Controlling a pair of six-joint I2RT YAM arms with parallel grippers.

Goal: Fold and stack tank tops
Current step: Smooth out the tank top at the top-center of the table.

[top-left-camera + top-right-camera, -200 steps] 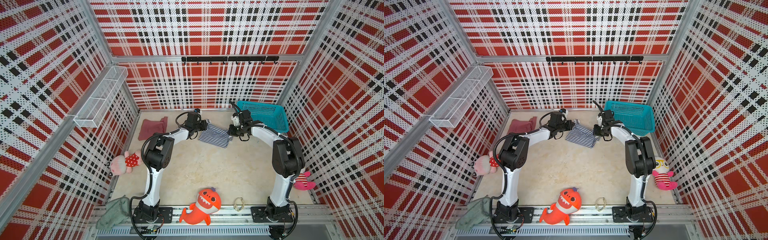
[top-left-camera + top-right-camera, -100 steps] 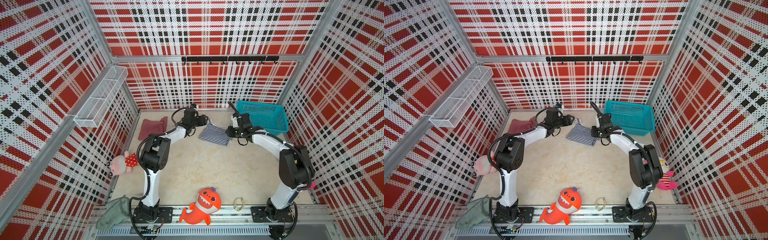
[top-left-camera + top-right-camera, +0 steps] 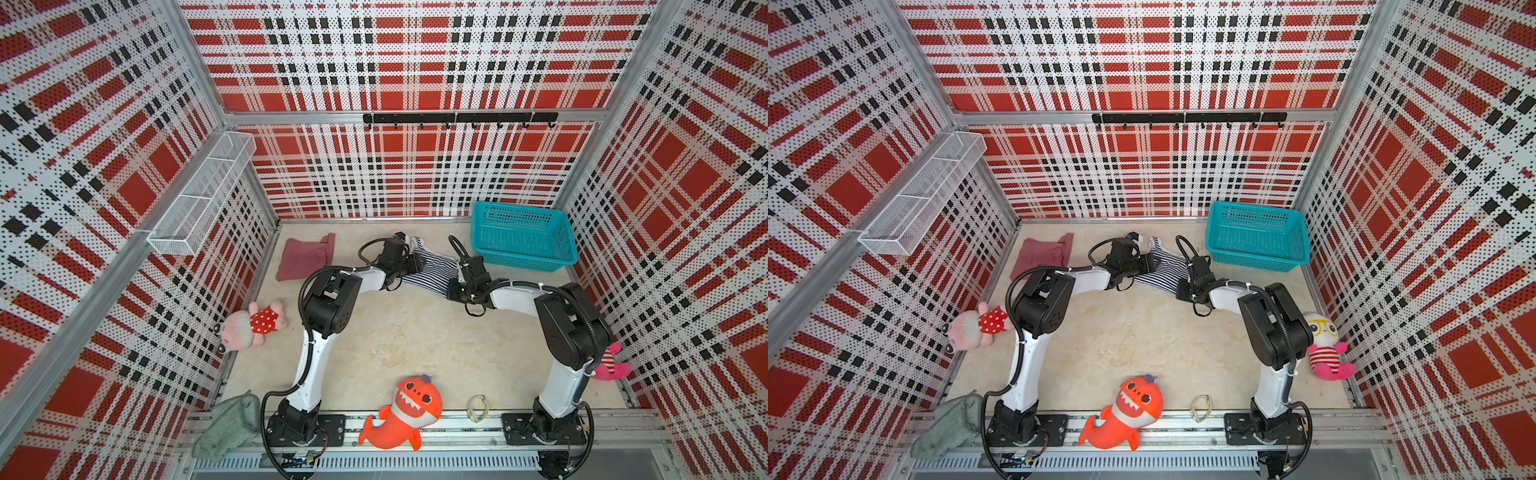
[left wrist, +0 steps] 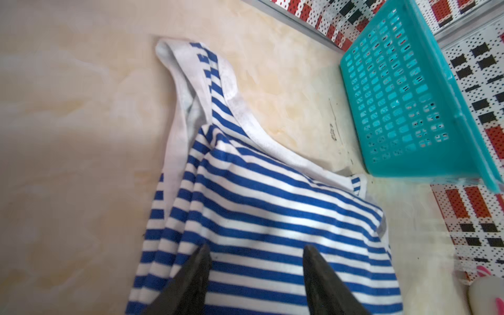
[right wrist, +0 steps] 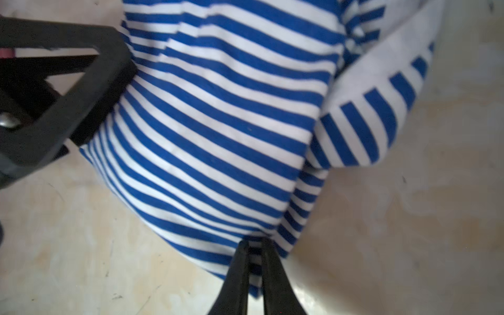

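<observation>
Striped tank top point(image 4: 259, 218) is lying free just beyond the left fingers point(image 4: 188, 281), now opening up empty, while the right fingers point(image 5: 238, 275) are staying pinched on its edge, so the fold is probably landing.

I'm looking into red-black-white plaid perforated walls point(image 3: 415, 62) around a mottled beige counter point(image 3: 415, 332), with a black hook rail point(image 3: 457, 117).

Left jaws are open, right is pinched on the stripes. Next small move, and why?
Probably open the right gripper. It pinches an edge of the striped tank top, while the left gripper stands open above the cloth, holding nothing. Releasing should let the top settle flat before the next fold.
</observation>
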